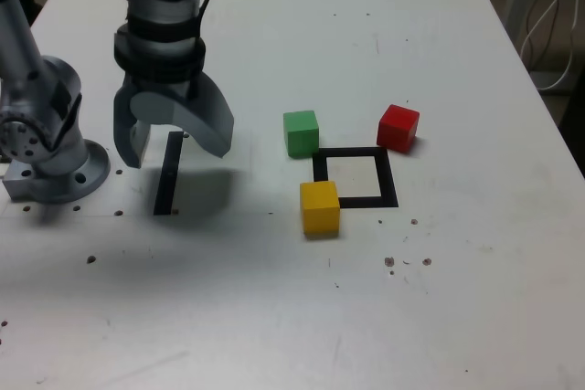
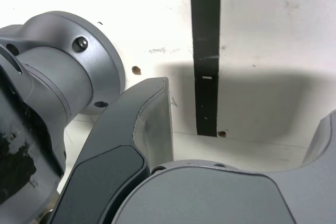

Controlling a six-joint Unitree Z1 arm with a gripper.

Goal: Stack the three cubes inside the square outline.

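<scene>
Three cubes lie around the square outline of black tape on the white table. The green cube sits at its far left corner in the exterior view, the red cube at its far right corner, and the yellow cube at its near left corner, all outside the white middle. My gripper hangs open and empty well to the exterior view's left of them, above a straight black strip. The wrist view shows that strip between my spread jaws and none of the cubes.
The arm's grey base stands at the exterior view's left edge, close beside the gripper. Small holes and specks dot the table. White cables hang beyond the table's right edge.
</scene>
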